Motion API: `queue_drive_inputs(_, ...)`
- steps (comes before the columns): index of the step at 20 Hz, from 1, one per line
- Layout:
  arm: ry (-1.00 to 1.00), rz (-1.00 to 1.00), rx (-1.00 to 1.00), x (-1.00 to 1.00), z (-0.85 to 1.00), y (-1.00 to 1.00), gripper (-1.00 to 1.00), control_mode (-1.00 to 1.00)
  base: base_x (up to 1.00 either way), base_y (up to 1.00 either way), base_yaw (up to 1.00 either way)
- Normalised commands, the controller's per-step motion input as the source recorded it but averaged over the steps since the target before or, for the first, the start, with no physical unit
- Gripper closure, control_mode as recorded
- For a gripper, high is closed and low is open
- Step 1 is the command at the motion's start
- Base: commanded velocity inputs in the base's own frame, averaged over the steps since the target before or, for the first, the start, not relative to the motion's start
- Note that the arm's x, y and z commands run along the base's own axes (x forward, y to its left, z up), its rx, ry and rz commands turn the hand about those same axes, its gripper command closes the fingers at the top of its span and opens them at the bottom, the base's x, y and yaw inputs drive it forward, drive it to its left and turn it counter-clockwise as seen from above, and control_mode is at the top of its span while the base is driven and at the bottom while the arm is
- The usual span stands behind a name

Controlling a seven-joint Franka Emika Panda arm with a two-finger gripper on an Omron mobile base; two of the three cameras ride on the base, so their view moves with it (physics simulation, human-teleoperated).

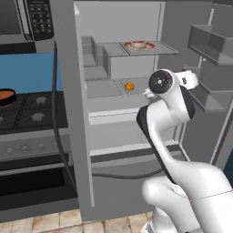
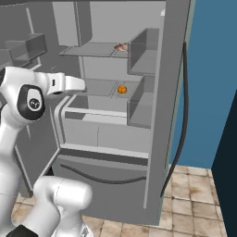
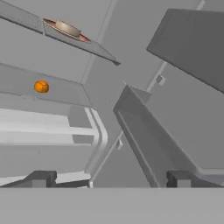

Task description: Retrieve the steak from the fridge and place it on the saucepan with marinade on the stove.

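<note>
The fridge (image 1: 101, 132) stands open. The steak (image 1: 139, 45), a pale tan slab on a plate with a red-brown rim, lies on its upper shelf (image 2: 121, 46) (image 3: 68, 29). My gripper (image 3: 111, 179) is open with nothing between its fingertips (image 3: 41, 178). It hangs in front of the fridge opening, below and to the right of the steak, facing a door bin (image 3: 144, 131). The black saucepan (image 1: 5, 96) holds orange marinade (image 1: 4, 94) and sits on the stove (image 1: 34, 116) at the far left.
A small orange ball (image 1: 129, 86) (image 2: 122, 89) (image 3: 41, 86) rests on the middle shelf. Door bins (image 1: 211, 43) jut out at the right. The open left door (image 1: 73, 113) stands between the fridge and the stove. A microwave (image 1: 27, 20) hangs above the stove.
</note>
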Motion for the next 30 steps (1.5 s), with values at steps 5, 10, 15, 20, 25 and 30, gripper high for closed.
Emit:
queue_drive_inputs(5,0.00,-0.02,0.24,0.00,0.00,0.26,-1.00,-1.00,0.00,0.00,0.00)
queue_drive_inputs(10,0.00,0.00,0.01,0.00,0.00,0.00,-1.00,-1.00,0.00,0.00,0.00)
queue_drive_inputs(15,0.00,0.00,0.01,0.00,0.00,0.00,-1.00,-1.00,0.00,0.00,0.00)
queue_drive_inputs(20,0.00,0.00,0.03,0.15,0.00,0.38,-1.00,-1.00,0.00,0.00,0.00)
queue_drive_inputs(25,0.00,0.00,0.01,0.24,0.00,0.23,-1.00,-1.00,0.00,0.00,0.00)
queue_drive_inputs(30,0.00,0.01,0.00,0.39,0.00,-0.01,-1.00,-1.00,0.00,0.00,0.00)
